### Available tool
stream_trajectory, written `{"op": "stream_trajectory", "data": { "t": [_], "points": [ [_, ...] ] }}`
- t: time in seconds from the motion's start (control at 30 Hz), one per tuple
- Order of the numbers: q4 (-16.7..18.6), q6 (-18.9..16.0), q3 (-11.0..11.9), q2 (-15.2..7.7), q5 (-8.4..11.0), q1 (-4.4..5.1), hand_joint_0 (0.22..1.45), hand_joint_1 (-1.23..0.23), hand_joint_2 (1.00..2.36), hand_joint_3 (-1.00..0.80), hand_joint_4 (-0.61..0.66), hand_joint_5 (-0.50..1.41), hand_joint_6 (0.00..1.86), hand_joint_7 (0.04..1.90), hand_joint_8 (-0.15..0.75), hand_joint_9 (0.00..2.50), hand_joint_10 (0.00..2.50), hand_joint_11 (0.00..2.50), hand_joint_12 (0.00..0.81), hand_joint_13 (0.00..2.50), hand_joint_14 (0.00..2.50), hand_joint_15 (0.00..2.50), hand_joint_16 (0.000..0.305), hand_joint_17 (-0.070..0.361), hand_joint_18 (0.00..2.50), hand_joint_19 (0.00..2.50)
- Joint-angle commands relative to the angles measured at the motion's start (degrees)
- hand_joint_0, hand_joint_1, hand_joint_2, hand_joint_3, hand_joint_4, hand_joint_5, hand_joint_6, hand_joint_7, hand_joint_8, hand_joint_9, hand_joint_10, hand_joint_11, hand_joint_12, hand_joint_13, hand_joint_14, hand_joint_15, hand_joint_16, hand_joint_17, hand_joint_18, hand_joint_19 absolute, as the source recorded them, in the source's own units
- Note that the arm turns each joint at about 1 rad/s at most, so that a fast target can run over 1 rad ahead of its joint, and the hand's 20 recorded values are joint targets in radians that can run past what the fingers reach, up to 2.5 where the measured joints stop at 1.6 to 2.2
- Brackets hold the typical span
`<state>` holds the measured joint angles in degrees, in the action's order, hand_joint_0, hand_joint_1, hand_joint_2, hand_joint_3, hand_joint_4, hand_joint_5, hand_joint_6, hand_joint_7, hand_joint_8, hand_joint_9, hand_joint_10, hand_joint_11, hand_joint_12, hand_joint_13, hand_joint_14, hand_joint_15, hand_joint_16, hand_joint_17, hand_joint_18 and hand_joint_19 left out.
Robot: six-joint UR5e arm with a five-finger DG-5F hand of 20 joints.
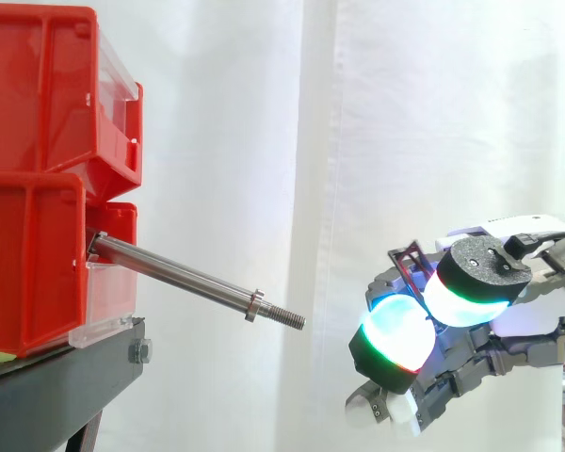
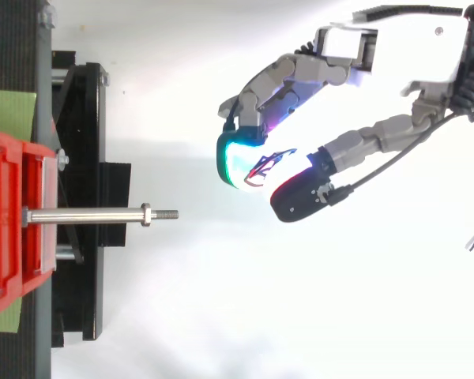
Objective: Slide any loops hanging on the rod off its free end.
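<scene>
Hand [image 2: 363, 142]: seen well clear of the rod's tip, at about 3 o'clock of it in the side view and about 2 o'clock in the top view. Fingers are curled inward, and two glowing pads [image 1: 400, 339] are brought close together.

Loop [image 1: 410, 261]: a thin dark-red wire shape is seen at the pads, standing up at 12 o'clock of them in the side view and lying between them in the top view [image 2: 261, 166]. It is judged to be pinched there. How firmly cannot be told. No part of it touches the rod.

Free end [image 1: 287, 318]: threaded, bare, pointed toward about 4 o'clock in the side view. Open air is seen between it and the hand.

Nut [image 1: 254, 305]: seated just behind the thread. Nothing is caught on it.

Rod [image 1: 179, 273]: a plain steel shaft, sloped down toward the hand. Nothing is seen hanging along its visible length in either view.

Red bins [image 1: 38, 188]: stacked at 9 o'clock on the black stand [image 1: 56, 386]. The rod's fixed end is held at the lower one.

White curtain [image 1: 358, 113]: noted behind everything.

Progress: the sliding-off is judged done for this loop, and no other loop is seen on the rod. What is left appears to be only putting down the loop.
</scene>
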<state>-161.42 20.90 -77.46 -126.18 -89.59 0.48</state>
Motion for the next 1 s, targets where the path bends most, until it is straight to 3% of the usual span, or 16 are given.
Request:
{"op": "stream_trajectory", "data": {
  "t": [0.0,0.17,0.4,0.63,0.77,0.83,0.97],
  "points": [
    [-1.53,-2.18,0.03,0.23,2.06,0.4,0.67,-0.74,1.01,-0.4,0.12,-0.18,0.93,0.85,0.285,0.74,0.01,0.33,0.318,0.39,0.0,0.01,0.043,0.097,0.5,0.27],
    [-1.35,-4.46,0.03,0.23,2.5,0.75,0.66,-0.7,1.01,-0.42,0.13,-0.17,0.93,0.87,0.285,0.75,0.01,0.33,0.319,0.39,0.0,0.02,0.043,0.097,0.49,0.28],
    [-1.35,-4.64,0.03,0.23,3.2,1.37,0.64,-0.63,1.0,-0.45,0.14,-0.16,0.93,0.92,0.283,0.78,0.01,0.33,0.315,0.38,0.0,0.02,0.042,0.095,0.47,0.31],
    [-1.26,-5.26,0.12,0.23,3.29,1.54,0.62,-0.52,1.0,-0.44,0.06,-0.12,0.92,1.04,0.242,0.84,0.01,0.31,0.305,0.38,0.0,0.04,0.041,0.092,0.44,0.35],
    [-1.26,-5.26,0.21,0.23,3.73,1.63,0.61,-0.62,1.01,-0.29,0.03,-0.12,0.92,1.02,0.24,0.86,0.01,0.32,0.297,0.42,0.0,0.05,0.04,0.089,0.47,0.33],
    [-1.35,-5.26,0.91,0.23,3.73,1.63,0.64,-0.77,1.01,-0.2,0.01,-0.12,0.92,1.05,0.261,0.89,0.01,0.36,0.314,0.46,0.0,0.07,0.042,0.094,0.54,0.3],
    [-1.97,-5.17,1.7,0.23,3.81,1.72,0.7,-0.85,1.01,-0.33,-0.04,-0.14,0.94,1.01,0.255,0.88,0.01,0.38,0.311,0.47,0.0,0.06,0.041,0.093,0.56,0.29]
  ]
}}
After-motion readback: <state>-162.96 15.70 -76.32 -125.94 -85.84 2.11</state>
